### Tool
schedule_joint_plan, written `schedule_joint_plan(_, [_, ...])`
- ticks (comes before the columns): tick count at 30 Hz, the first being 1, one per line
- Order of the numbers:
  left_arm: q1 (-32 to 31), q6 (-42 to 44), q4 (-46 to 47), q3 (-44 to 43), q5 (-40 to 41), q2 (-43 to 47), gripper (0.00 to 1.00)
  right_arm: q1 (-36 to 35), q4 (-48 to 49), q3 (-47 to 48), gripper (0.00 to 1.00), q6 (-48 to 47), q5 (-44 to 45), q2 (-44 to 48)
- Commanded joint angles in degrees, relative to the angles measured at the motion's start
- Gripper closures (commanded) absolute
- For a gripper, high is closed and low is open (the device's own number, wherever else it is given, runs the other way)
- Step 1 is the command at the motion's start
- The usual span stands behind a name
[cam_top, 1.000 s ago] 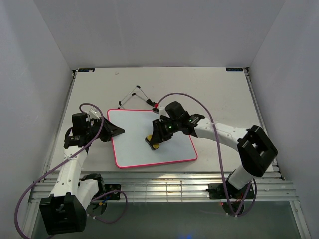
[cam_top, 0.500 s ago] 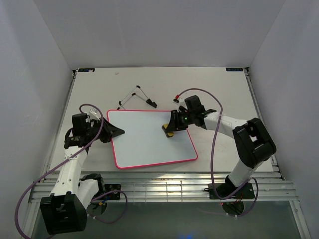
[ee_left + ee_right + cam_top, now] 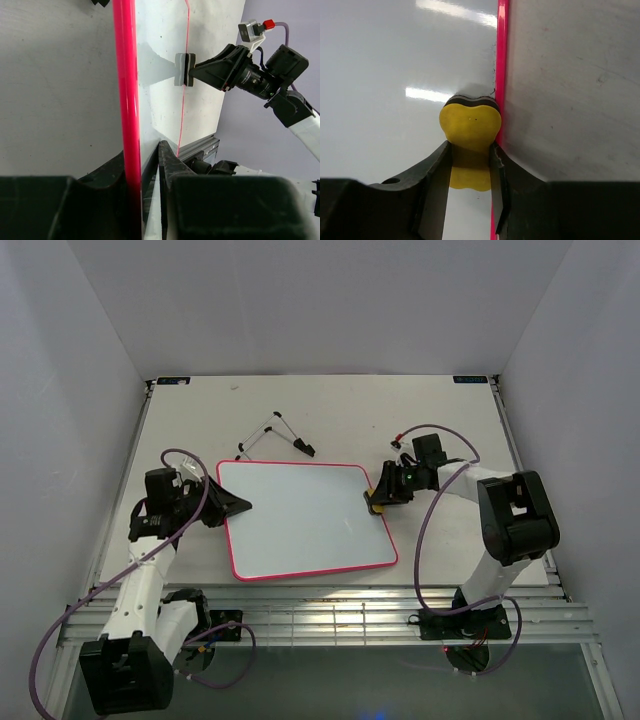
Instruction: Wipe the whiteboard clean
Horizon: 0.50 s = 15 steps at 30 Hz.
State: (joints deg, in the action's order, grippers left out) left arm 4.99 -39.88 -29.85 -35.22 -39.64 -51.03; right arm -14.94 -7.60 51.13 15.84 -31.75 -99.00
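The whiteboard (image 3: pixel 300 525) is tilted mid-table, its left side raised. Its 9 o'clock rim is pinched between the nearly closed fingers of the left gripper (image 3: pixel 236 504), which steadies it. The right gripper (image 3: pixel 380 496) is clamped tight on the yellow eraser (image 3: pixel 373 506). Within the last second it has swept from the board's centre out to the 3 o'clock rim (the pad now touches the pink edge). No writing shows on the white surface, so the wiping looks essentially finished.

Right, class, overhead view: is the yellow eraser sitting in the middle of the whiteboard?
No, the yellow eraser sits at the right rim of the whiteboard, held by the right gripper.
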Motion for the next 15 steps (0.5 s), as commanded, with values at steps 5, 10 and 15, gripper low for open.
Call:
schedule_joint_plan(5, [-0.34, 6.04, 0.23, -0.9, 5.45, 3.91, 1.0, 5.79, -16.48, 1.33, 0.75, -3.8, 13.53, 8.72])
schedule_joint_plan(10, [-0.34, 3.85, 3.12, -1.34, 1.67, 5.76, 1.0, 6.94, -18.77, 2.74, 0.74, -3.0, 25.23, 10.85])
schedule_joint_plan(15, [-0.34, 0.77, 8.04, -2.83, -2.81, 10.05, 1.0, 8.08, -20.44, 4.41, 0.71, -2.83, 36.99, 4.97])
